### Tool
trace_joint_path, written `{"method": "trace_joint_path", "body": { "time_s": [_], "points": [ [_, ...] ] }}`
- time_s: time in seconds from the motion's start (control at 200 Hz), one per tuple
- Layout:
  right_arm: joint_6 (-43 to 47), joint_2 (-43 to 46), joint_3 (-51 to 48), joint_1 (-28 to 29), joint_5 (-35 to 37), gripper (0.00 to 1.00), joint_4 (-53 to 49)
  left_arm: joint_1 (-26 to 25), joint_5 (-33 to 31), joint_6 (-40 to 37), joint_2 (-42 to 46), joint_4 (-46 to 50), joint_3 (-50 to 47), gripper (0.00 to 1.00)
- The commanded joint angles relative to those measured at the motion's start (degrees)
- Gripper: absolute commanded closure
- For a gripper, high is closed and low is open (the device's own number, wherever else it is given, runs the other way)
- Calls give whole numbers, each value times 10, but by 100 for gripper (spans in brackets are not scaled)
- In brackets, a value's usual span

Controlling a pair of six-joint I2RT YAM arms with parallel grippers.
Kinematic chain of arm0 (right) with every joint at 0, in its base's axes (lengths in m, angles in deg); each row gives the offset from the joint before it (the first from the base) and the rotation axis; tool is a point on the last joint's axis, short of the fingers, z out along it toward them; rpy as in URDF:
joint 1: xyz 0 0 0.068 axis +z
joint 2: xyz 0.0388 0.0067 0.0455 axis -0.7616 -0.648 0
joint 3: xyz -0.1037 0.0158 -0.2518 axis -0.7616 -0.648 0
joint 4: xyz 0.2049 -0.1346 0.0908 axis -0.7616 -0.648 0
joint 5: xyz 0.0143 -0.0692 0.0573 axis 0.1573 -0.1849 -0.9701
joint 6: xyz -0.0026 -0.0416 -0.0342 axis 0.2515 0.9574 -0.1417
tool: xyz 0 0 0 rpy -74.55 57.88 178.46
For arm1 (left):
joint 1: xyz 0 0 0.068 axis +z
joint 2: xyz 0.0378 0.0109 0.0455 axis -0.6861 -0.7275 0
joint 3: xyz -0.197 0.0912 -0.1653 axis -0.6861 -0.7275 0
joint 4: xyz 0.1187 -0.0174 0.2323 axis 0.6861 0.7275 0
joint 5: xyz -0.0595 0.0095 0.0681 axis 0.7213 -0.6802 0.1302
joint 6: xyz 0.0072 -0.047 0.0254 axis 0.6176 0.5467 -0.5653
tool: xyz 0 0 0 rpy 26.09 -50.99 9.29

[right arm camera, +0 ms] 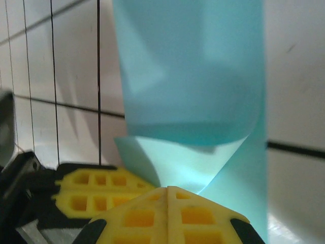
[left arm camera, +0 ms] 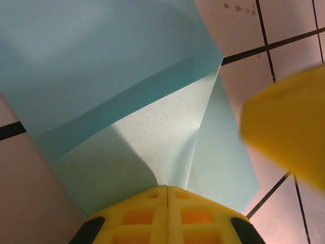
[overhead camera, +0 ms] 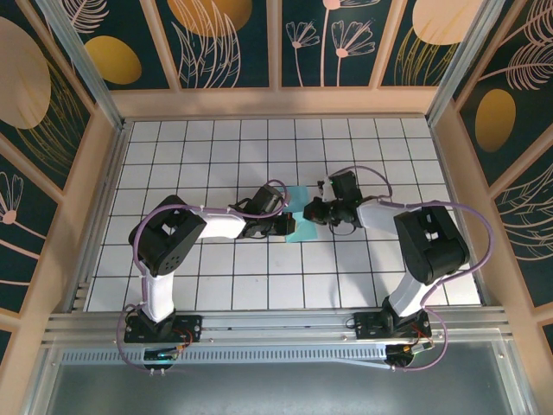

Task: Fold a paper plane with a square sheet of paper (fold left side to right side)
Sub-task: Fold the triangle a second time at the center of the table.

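Observation:
The square sheet of paper [overhead camera: 301, 226], turquoise-blue, lies mid-table between the two arms, partly bent over itself. In the left wrist view the sheet of paper [left arm camera: 127, 76] curls up and back from the fingertips, with a crease running to the tip. My left gripper [left arm camera: 167, 189] is shut, its tips pinching the sheet's edge. My right gripper [right arm camera: 167, 189] is shut too, and the paper [right arm camera: 188, 76] rises from its tips and rolls over in a loop. In the top view the left gripper [overhead camera: 285, 226] and right gripper [overhead camera: 314, 213] face each other across the sheet. No folded paper plane is in view.
White grid tiles [overhead camera: 259, 277] cover the table, with wooden walls [overhead camera: 276, 102] at the back and sides. The two grippers stand very close: the right one's yellow finger [left arm camera: 289, 132] looms in the left wrist view, and the left one's fingers [right arm camera: 96, 193] sit beside the right tips.

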Motion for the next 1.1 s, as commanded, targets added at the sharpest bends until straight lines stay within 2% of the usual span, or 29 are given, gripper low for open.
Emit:
{"method": "trace_joint_path", "body": {
  "time_s": [0.0, 0.721, 0.871, 1.096],
  "points": [
    [-23, -19, -3, 10, -6, 100, 34, 4, -40, -6, -29, 74, -24, 100],
    [22, -94, 51, 15, 46, 100, 0, 4, -46, -8, -30, 80, -29, 100],
    [28, -96, 48, 4, 60, 100, -7, 4, -49, -5, -32, 85, -29, 100],
    [32, -91, 43, -24, 41, 100, 3, 3, -54, -2, -34, 95, -30, 100]
  ]
}}
